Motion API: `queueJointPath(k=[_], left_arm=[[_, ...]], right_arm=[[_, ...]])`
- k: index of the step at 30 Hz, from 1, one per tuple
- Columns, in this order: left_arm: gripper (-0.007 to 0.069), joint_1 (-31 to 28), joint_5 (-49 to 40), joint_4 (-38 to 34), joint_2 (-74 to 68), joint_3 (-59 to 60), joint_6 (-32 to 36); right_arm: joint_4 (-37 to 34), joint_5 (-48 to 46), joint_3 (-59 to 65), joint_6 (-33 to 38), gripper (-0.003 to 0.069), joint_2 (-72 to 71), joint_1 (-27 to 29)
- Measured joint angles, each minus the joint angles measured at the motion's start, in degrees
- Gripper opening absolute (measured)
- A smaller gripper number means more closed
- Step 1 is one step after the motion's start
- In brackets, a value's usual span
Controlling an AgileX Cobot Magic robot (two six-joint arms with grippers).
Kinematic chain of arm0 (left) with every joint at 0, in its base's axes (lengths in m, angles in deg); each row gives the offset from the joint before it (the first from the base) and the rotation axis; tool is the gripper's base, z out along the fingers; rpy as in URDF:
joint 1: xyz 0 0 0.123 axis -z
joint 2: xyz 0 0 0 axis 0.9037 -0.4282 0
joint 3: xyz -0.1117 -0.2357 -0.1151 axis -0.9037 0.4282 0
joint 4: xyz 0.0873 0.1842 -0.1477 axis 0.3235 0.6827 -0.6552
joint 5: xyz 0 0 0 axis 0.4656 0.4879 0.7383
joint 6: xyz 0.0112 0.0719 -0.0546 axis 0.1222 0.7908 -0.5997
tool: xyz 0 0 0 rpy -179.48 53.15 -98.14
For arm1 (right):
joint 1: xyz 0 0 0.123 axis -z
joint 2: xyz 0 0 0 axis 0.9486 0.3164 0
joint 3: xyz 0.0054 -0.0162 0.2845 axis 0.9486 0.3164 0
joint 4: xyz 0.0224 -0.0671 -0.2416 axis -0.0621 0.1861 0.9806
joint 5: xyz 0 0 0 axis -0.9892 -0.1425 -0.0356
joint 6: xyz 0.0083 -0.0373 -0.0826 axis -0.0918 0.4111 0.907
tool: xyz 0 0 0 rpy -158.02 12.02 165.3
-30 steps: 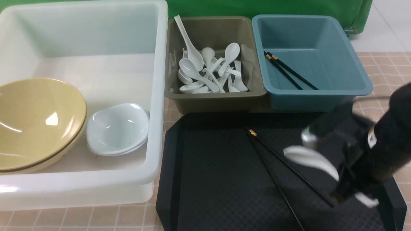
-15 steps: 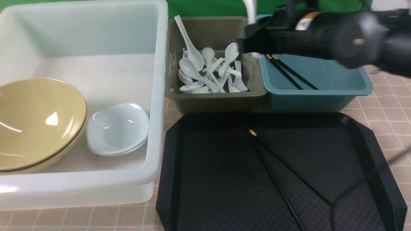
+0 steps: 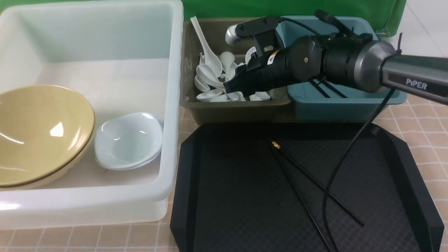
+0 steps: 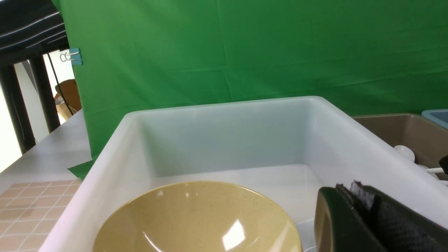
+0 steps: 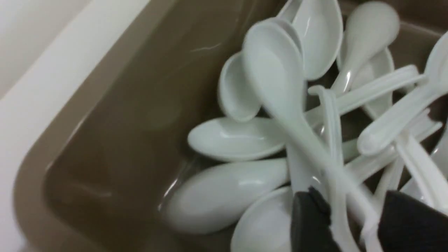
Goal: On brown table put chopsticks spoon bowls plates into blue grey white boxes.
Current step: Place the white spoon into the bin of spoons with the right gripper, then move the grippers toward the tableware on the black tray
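R arm (image 3: 353, 64) reaches across from the right, wrist tipped, right gripper (image 3: 229, 86) aimed down and leftward. Its fingers (image 5: 309, 224) sit a bit apart, can't tell if they're pinching. Only a sliver of the left gripper (image 4: 371, 224) shows on its wrist cam, state unclear.
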Motion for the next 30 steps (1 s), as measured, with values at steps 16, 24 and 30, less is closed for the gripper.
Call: queueJointPath(k=[16, 24, 30], left_arm=[[0.0002, 0.0, 0.0, 0.1, 0.0, 0.0, 0.0], [0.0002, 0.0, 0.0, 0.1, 0.0, 0.0, 0.0], [0.0002, 0.0, 0.0, 0.1, 0.0, 0.0, 0.0]], right_arm=[[18.0, -35.5, 20.4, -5.3, 0.0263, -19.0, 0.2], [9.3, -20.6, 29.5, -5.7, 0.0342, -18.9, 0.2], [9.0, -17.9, 29.6, -3.6, 0.0487, -17.5, 0.2]])
